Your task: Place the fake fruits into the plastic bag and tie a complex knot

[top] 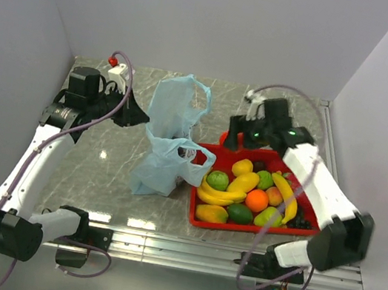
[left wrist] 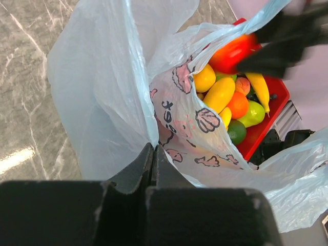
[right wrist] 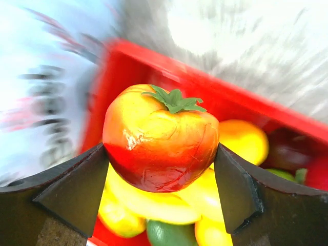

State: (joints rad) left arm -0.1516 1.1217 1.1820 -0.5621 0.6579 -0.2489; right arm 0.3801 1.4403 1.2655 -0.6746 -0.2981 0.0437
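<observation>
The light-blue plastic bag [top: 169,137] stands open at the table's middle, printed with cartoons [left wrist: 205,120]. My left gripper [top: 141,115] is shut on the bag's rim [left wrist: 151,146] and holds it up. My right gripper [top: 231,138] is shut on a red-and-yellow fake fruit with a green leaf [right wrist: 161,138], held above the far left corner of the red tray [top: 200,217], just right of the bag. That fruit also shows blurred in the left wrist view [left wrist: 233,51]. Bananas [top: 219,194], an orange [top: 256,200], limes [top: 217,179] and mangoes [top: 244,182] lie in the tray.
White walls enclose the marble table on the left, back and right. The arm bases and a metal rail [top: 183,248] run along the near edge. The tray sits at the right, against the bag's base.
</observation>
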